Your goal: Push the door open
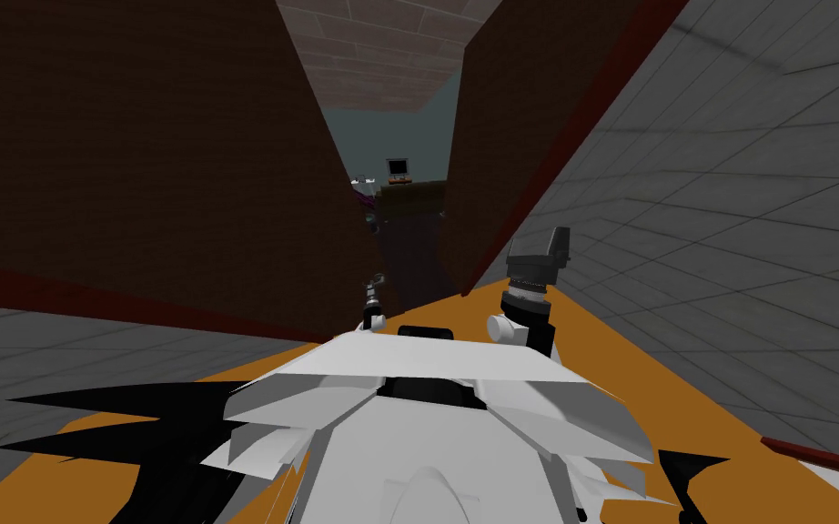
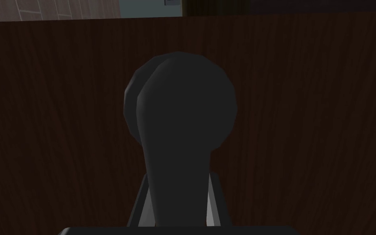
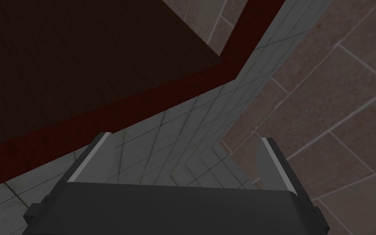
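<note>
A dark brown door [image 1: 136,155] fills the left of the head view, with a second dark brown panel [image 1: 527,127] to its right and a narrow gap between them. My left gripper [image 1: 373,291] is at the left panel's near edge. In the left wrist view this gripper [image 2: 179,181] is shut on a dark rounded door handle [image 2: 181,106], its fingers [image 2: 141,204] on either side of the handle's neck. My right gripper [image 3: 187,140] is raised beside the right panel and stands open with nothing in it; its arm [image 1: 536,264] is right of the gap.
A dark red frame [image 1: 90,291] borders the door panels. Grey tiled walls [image 1: 736,200] stand on both sides and the floor [image 1: 645,364] is orange. Through the gap stands a table with a small monitor [image 1: 398,167]. Black areas [image 1: 117,428] lie low on the left.
</note>
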Tool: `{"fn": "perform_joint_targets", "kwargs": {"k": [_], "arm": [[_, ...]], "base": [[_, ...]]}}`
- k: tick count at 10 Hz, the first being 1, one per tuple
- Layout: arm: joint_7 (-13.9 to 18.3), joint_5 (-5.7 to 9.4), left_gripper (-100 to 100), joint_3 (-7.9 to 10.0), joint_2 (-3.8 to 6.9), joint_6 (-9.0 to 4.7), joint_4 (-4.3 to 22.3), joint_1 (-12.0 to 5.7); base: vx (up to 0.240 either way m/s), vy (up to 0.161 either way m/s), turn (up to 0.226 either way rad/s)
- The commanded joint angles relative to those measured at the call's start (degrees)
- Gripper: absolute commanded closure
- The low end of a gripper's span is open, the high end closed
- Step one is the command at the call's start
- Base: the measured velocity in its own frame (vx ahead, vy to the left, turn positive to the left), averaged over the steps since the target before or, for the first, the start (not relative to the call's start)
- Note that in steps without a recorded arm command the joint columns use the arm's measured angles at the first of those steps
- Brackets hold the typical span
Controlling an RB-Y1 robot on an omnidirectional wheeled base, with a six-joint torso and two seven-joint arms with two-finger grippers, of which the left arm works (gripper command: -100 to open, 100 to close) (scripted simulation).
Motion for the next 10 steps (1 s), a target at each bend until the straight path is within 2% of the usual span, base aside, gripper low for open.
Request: {"fn": "perform_joint_targets", "kwargs": {"k": [1, 4, 5, 10], "arm": [[-0.1, -0.04, 100, -0.04, -0.06, -0.09, 0.0, 0.09], [-0.1, -0.04, 100, -0.04, -0.06, -0.09, 0.0, 0.09], [0.2, 0.09, 100, 0.03, 0.75, 0.01, 0.5, -0.35], [0.7, 0.36, 100, 0.05, 2.33, -0.23, 1.9, -1.21]], "base": [[-0.013, -0.004, -0.007], [0.0, 0.0, 0.0], [0.126, -0.008, 0.102], [0.179, -0.017, 0.111]]}}
